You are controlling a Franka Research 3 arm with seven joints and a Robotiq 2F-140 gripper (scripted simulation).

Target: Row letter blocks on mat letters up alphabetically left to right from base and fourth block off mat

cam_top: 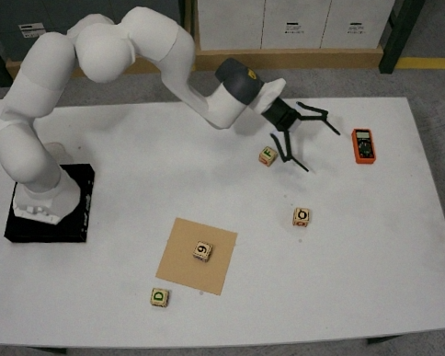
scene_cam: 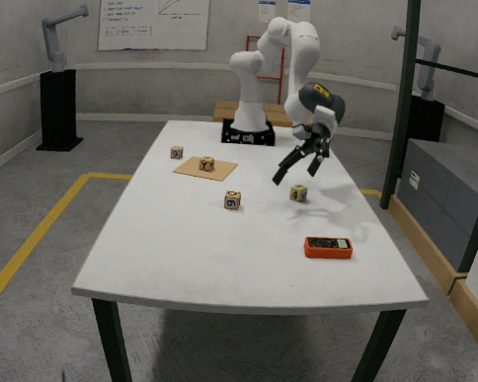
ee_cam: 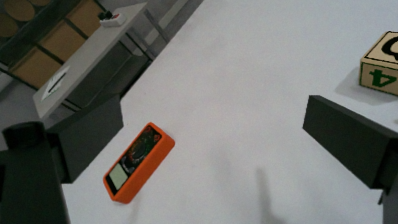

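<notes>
A block with a green F on top (cam_top: 268, 155) (scene_cam: 298, 192) sits off the mat, towards the far long edge in the top view. A block with a black round letter, seemingly Q (cam_top: 301, 217) (scene_cam: 232, 199) (ee_cam: 380, 65), stands right of the mat there. A block with a sideways black 9 or 6 on top (cam_top: 202, 251) (scene_cam: 206, 164) rests on the tan mat (cam_top: 178, 237) (scene_cam: 226, 172), near its middle. A block with a green D on top (cam_top: 159, 297) (scene_cam: 177, 152) lies just off the mat. My gripper (cam_top: 324, 153) (scene_cam: 294, 177) (ee_cam: 212, 111) is open and empty, above the table beyond the F block.
An orange multimeter (cam_top: 363, 146) (scene_cam: 328, 248) (ee_cam: 140, 162) lies on the white table (cam_top: 123, 269) (scene_cam: 182, 265), past the fingers from the robot's base. In the top view the black base plate (cam_top: 84, 205) is at the left of the table.
</notes>
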